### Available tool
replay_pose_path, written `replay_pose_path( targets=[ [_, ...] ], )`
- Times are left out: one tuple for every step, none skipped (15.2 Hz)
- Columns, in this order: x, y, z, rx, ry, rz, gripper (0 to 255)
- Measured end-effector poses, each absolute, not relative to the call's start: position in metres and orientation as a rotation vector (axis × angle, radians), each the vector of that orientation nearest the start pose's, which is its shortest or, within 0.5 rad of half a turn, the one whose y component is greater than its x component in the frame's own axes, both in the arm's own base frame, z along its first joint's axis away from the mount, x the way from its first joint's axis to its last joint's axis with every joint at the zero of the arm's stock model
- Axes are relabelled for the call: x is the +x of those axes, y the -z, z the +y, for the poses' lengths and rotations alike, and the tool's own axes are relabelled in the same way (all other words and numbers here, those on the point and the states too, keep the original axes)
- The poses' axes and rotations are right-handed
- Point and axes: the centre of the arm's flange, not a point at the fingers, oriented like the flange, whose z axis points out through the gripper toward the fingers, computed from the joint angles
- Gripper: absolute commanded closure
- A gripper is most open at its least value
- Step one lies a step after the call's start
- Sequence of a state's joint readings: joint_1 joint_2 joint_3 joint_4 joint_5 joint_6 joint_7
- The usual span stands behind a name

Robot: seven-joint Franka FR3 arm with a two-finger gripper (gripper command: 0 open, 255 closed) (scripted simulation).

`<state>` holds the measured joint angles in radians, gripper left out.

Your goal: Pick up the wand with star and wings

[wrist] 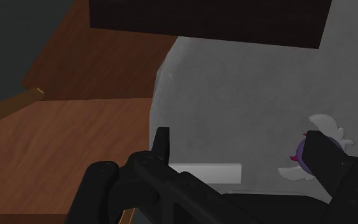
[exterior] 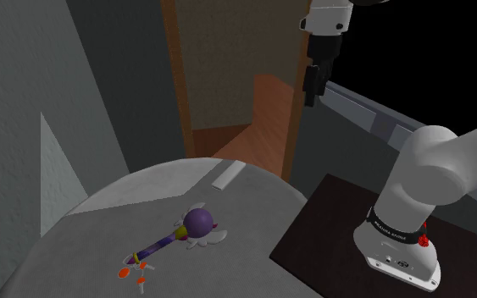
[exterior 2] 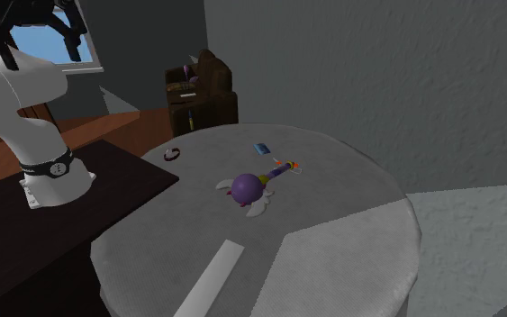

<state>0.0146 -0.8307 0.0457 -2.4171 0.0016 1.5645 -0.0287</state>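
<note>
Clearly you are at the approach step: your claw (exterior: 314,82) hangs spread and empty high above the grey tabletop (exterior: 92,229), well apart from the purple wand (exterior: 187,230) lying flat there, so next descend and straddle its striped shaft

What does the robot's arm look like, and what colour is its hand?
The arm is white and made of fat, rounded tubes. A dark band with tiny white letters rings its base, and a small red spot sits just below it. Its gripper is all black and blocky, with two straight black fingers.
</note>
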Motion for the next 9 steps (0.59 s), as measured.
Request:
replay_pose_path(
  targets=[
    [0.293,-0.574,0.022,-3.172,-0.035,-0.117,0],
    [0.298,-0.570,0.023,-3.170,-0.034,-0.139,0],
    [0.302,-0.562,0.027,-3.168,-0.031,-0.174,0],
    [0.311,-0.555,0.030,-3.165,-0.026,-0.215,0],
    [0.318,-0.547,0.032,-3.161,-0.021,-0.259,0],
    [0.327,-0.539,0.037,-3.157,-0.015,-0.305,0],
    [0.335,-0.532,0.045,-3.151,-0.010,-0.352,0],
    [0.343,-0.524,0.048,-3.145,-0.004,-0.398,0],
    [0.350,-0.517,0.052,-3.138,0.001,-0.444,0]
  ],
)
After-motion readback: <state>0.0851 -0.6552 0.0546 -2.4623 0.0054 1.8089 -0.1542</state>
